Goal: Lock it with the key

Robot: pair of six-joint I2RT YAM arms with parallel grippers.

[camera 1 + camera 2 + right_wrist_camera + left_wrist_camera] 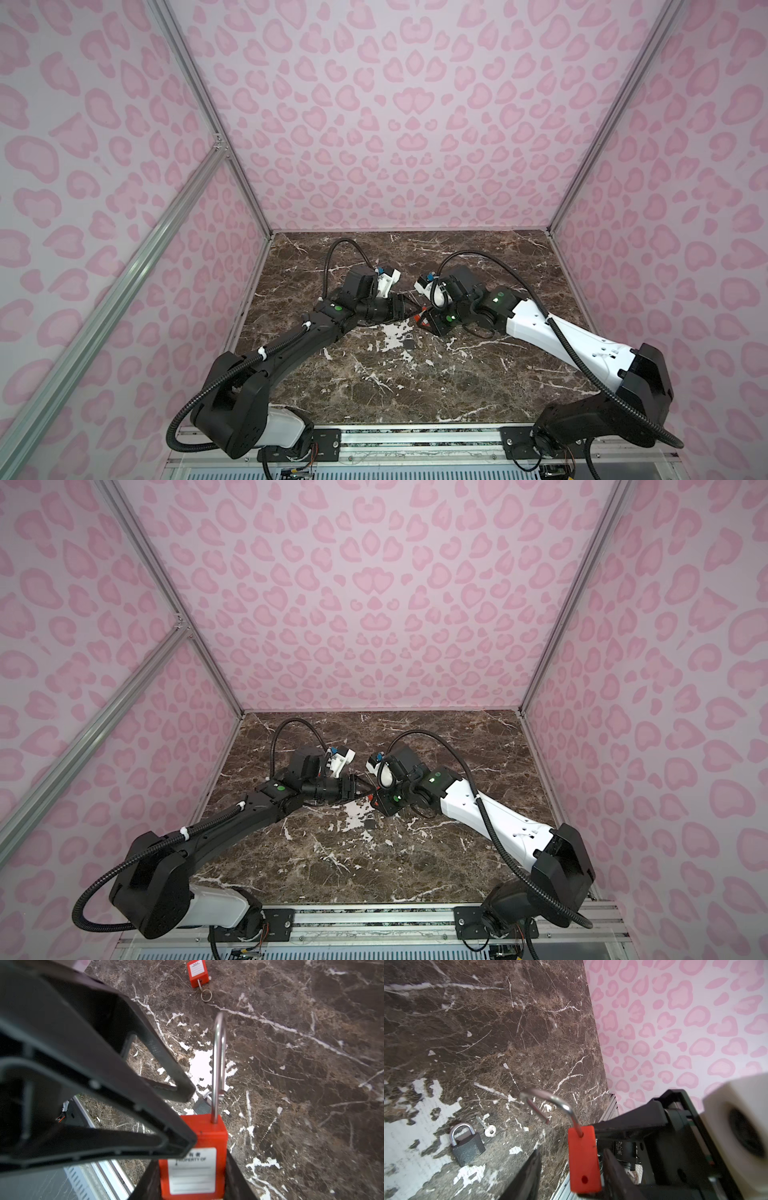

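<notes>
**Finding:** Your right end effector [192, 1160] is clenched on the lower body of the red padlock [209, 1132]. It holds the lock clear of the worktop [488, 1022], with the shackle [218, 1059] open and pointing away from its fingers. Your left end effector [571, 1152] straddles the same body with jaws apart and a gap on one side, so it is not yet gripping.

**Handling, as judged:** The lock looks rigid and fairly heavy, with smooth plastic faces that may slip and a shackle that swivels. Grip across the flat faces, clear of the shackle.

**Key:** A small silver key [488, 1128] lies on the worktop below both end effectors, beside a grey padlock [467, 1145]. You cannot tell whether it fits.
</notes>
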